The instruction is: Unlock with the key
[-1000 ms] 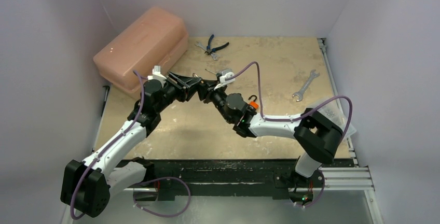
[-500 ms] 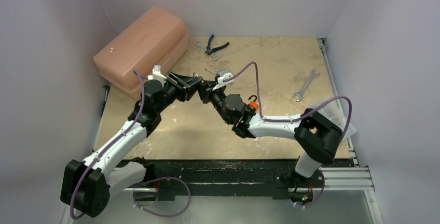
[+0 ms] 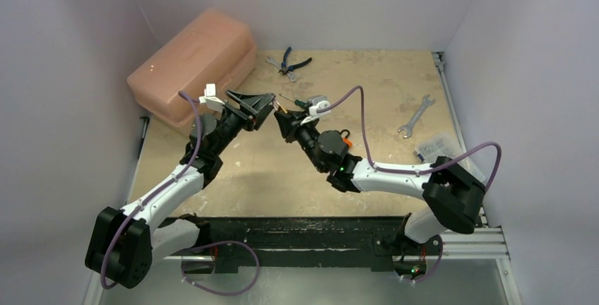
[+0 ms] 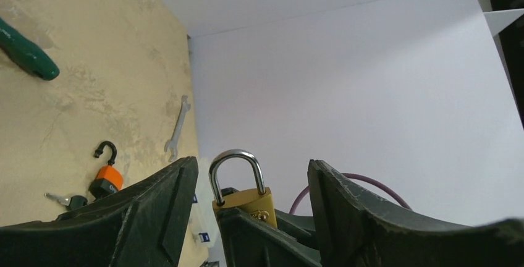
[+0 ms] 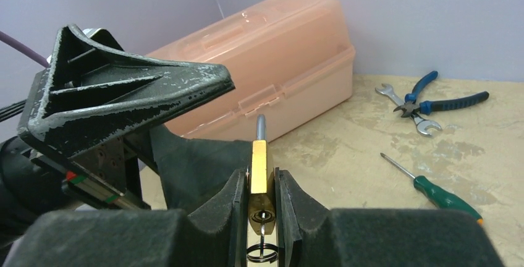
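A: What does the right pincer (image 5: 260, 183) have?

B: It is clenched on the padlock (image 5: 259, 159), 1 finger pressed to each flat side of the brass body. The shackle (image 4: 236, 153) points level, away from the pincer, and both its legs reach the body.

A: And the key?

B: A wire ring (image 5: 259, 253) hangs at the padlock's keyhole end. I cannot make out the key itself.

A: The left pincer (image 4: 250, 167)?

B: Released. Its 2 fingers (image 4: 160, 211) stand wide apart, 1 on each side of the padlock, touching neither it nor the right pincer.

A: Where is all this?

B: Held in the air above the worktop (image 3: 395, 79), near its middle.

A: What lies around it?

B: A pink toolbox (image 3: 194, 54) sits in the far left corner, lid shut. A green screwdriver (image 5: 432, 188) lies just right of the pincers. The pliers (image 3: 293, 61) are by the far edge, a wrench (image 3: 415, 116) near the right edge. An orange lock (image 4: 106, 174) rests on the worktop close to the right arm.
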